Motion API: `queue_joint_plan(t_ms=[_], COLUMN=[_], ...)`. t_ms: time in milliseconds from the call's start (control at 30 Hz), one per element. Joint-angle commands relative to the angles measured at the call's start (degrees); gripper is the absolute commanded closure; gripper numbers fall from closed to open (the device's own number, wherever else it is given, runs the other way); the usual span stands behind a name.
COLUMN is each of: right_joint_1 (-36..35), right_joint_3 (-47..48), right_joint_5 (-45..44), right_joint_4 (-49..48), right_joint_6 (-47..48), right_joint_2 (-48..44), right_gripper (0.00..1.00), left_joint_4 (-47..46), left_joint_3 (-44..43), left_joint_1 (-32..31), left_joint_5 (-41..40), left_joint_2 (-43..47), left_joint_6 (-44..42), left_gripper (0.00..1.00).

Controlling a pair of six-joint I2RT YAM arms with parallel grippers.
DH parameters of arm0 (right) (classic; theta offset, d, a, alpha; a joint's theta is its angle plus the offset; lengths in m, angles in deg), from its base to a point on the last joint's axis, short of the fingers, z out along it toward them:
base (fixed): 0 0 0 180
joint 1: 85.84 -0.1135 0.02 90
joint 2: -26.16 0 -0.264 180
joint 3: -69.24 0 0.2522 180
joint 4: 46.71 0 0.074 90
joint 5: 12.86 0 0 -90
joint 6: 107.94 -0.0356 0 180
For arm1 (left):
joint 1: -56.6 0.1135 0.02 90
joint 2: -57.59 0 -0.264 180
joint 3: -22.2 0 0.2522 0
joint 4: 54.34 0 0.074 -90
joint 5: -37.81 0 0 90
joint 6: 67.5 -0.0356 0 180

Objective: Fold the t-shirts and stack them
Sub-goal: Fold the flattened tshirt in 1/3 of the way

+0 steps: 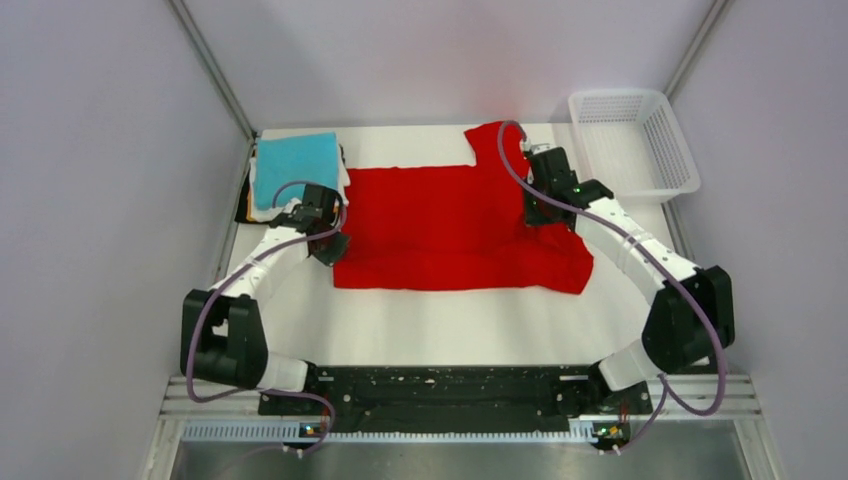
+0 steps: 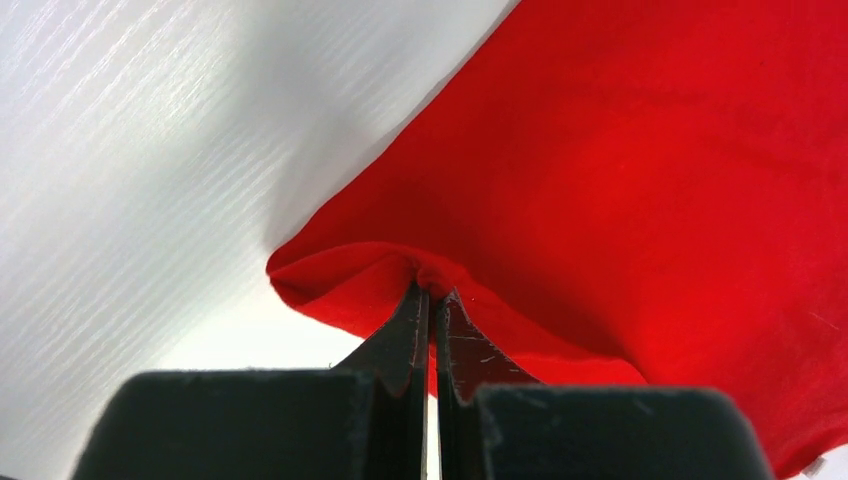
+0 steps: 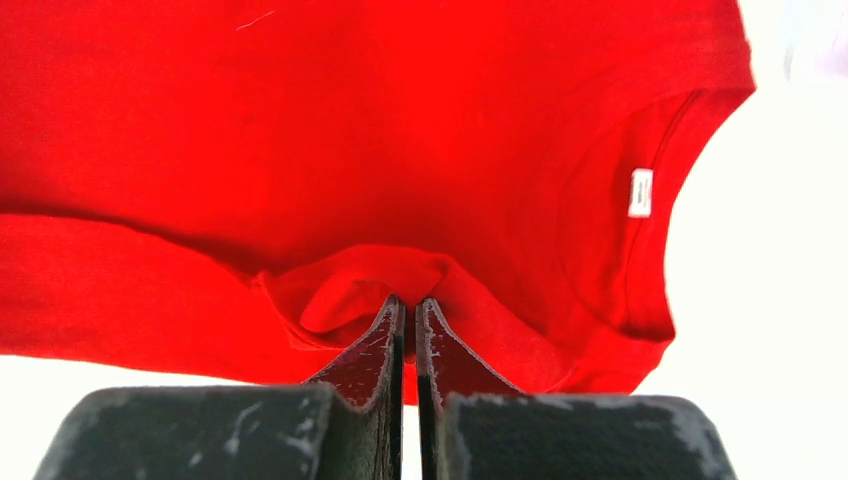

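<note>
A bright red t-shirt (image 1: 450, 225) lies spread across the white table, one sleeve pointing to the back. My left gripper (image 1: 335, 243) is shut on a pinch of its left edge, near the front corner; in the left wrist view the red t-shirt (image 2: 640, 170) bunches at the tips of the left gripper (image 2: 433, 290). My right gripper (image 1: 540, 212) is shut on cloth near the collar side. In the right wrist view the right gripper (image 3: 408, 302) grips a fold of the red t-shirt (image 3: 350, 120), with the neck label (image 3: 640, 192) to its right. A stack of folded t-shirts, teal on top (image 1: 293, 168), sits at the back left.
A white mesh basket (image 1: 632, 142) stands at the back right corner. Grey walls close in the table on the left, back and right. The stack lies right behind my left wrist.
</note>
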Motion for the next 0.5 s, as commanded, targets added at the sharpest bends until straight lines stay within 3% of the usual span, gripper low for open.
queue_joint_plan(t_ms=[0, 267, 367, 400, 433, 467], right_joint_1=[2.76, 4.82, 4.84, 4.89, 4.91, 4.87], right_joint_3=[5.48, 14.41, 18.65, 20.03, 21.81, 23.46], right_joint_5=[2.21, 4.81, 1.74, 0.71, -0.61, -2.60], right_joint_4=[-2.42, -3.75, -5.46, -6.02, -6.41, -6.61], right_joint_6=[7.88, 20.58, 22.32, 22.37, 21.64, 20.02], right_joint_2=[4.78, 17.13, 22.72, 24.35, 26.00, 27.22], right_gripper=[1.00, 1.00, 0.98, 0.90, 0.67, 0.53], left_joint_4=[-3.69, -4.23, -3.47, -2.88, -2.29, -1.52], left_joint_3=[-2.10, -4.57, -6.21, -6.82, -7.46, -8.05], left_joint_1=[0.72, 1.33, 1.56, 1.56, 1.56, 1.57], left_joint_5=[-0.21, -0.20, -0.02, -0.15, -0.26, -0.42], left_joint_2=[-2.39, -8.26, -10.40, -10.84, -11.08, -11.11], left_joint_6=[-1.57, -2.60, -3.23, -3.46, -3.71, -3.93], left_gripper=[1.00, 0.99, 0.79, 0.66, 0.55, 0.43])
